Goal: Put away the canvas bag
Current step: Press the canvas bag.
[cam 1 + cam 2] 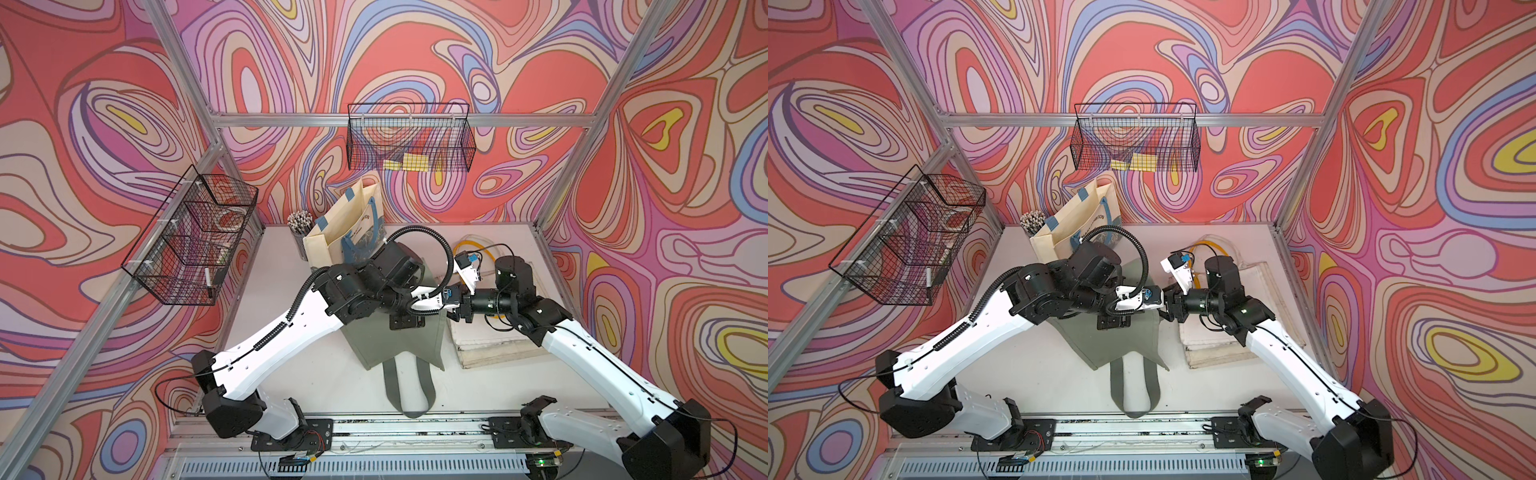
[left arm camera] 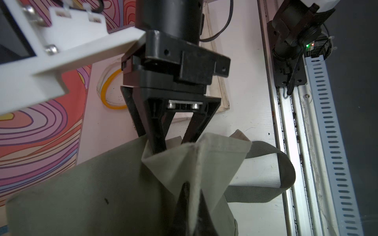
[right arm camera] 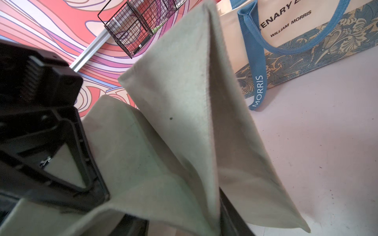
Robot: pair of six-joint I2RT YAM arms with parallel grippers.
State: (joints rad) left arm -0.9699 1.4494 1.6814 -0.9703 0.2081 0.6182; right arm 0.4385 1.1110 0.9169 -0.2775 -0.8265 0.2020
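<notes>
An olive-green canvas tote bag (image 1: 399,345) is held partly up off the middle of the white tabletop (image 1: 291,374), and its two looped handles (image 1: 409,386) point toward the front edge. Both grippers meet over the bag's right-hand side, where a corner of the cloth is pulled up off the table into a standing fold. In the left wrist view the left gripper (image 2: 191,194) is closed tight, with the seamed edge of that fold pinched between its jaws. Just beyond it the right gripper (image 2: 171,146) comes at the same fold from the opposite side. Its jaws are part-way closed around a thicker bunch of cloth, which wraps one black finger (image 2: 155,141). In the right wrist view the raised cloth (image 3: 184,102) rises between that gripper's jaws. A cream tote bag with blue handles (image 1: 340,232) stands upright near the rear edge. A folded cream canvas (image 1: 498,345) lies flat beside the green bag, toward the right edge.
</notes>
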